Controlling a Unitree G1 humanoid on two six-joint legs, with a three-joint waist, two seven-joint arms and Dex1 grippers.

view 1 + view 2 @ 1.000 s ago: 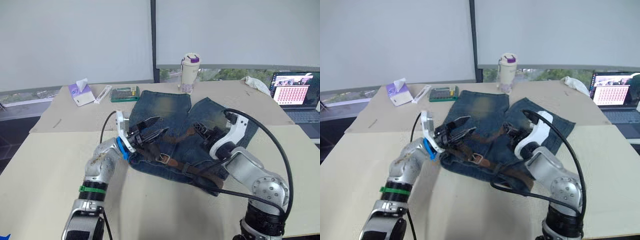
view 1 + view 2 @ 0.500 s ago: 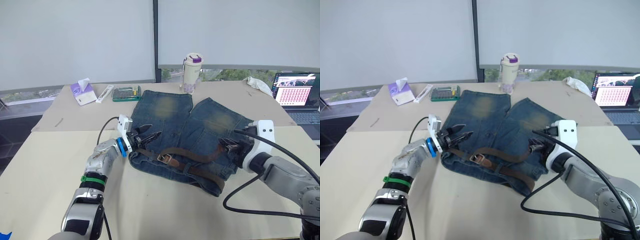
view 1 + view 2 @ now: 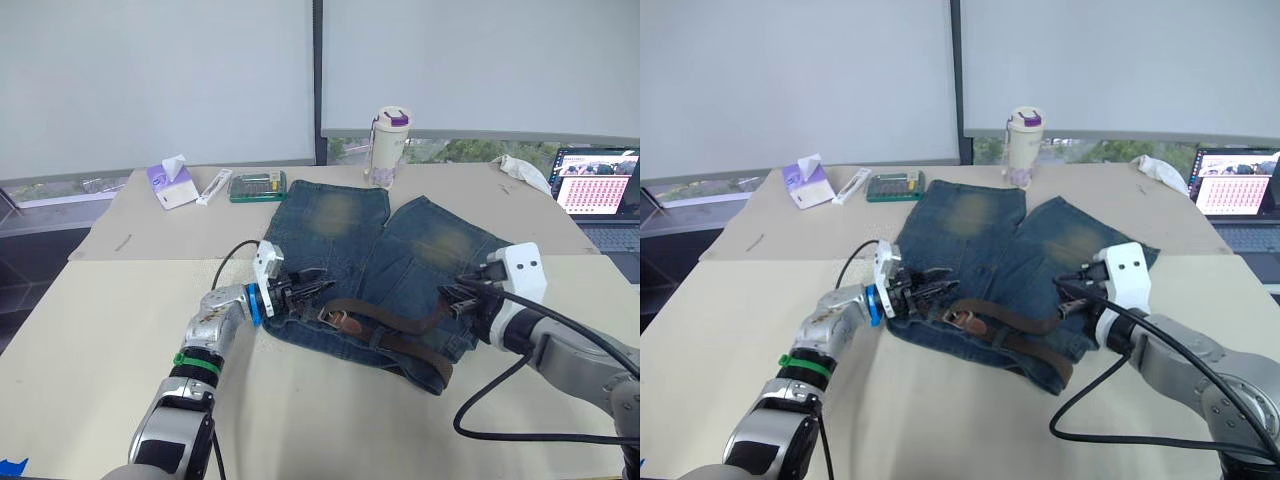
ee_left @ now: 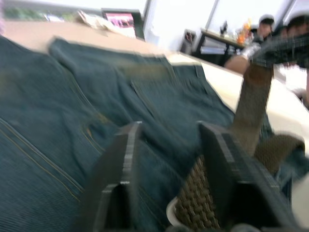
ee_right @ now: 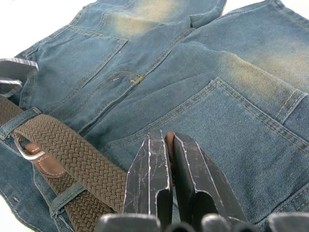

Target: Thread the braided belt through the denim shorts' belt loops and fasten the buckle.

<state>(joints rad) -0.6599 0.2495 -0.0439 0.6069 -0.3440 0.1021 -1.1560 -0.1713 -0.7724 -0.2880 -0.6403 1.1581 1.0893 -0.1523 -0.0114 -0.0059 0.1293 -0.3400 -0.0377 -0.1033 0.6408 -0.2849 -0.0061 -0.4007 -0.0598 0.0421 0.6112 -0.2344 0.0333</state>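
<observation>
The denim shorts (image 3: 340, 215) lie flat on the table, waistband toward me. The braided belt (image 3: 400, 325) runs along the waistband, under a belt loop (image 5: 17, 123), with its silver buckle (image 3: 335, 318) left of centre. My left gripper (image 3: 318, 290) lies low at the waistband's left end, just beside the buckle. Its fingers (image 4: 123, 159) stand a little apart over the denim, the braid (image 4: 193, 198) against one of them. My right gripper (image 3: 452, 297) is at the shorts' right edge, shut on the belt's brown tip (image 5: 169, 140), which rises off the cloth.
Along the back of the table stand a lidded cup (image 3: 388, 147), a tissue pack (image 3: 168, 184), a white tube (image 3: 215, 187) and a green box (image 3: 255, 186). A laptop (image 3: 598, 182) and white cloth (image 3: 520, 170) sit back right. A black cable (image 3: 490, 400) loops by my right arm.
My left gripper has dropped to the waistband by the buckle and its fingers have narrowed. My right arm swung from the middle of the shorts out to their right edge.
</observation>
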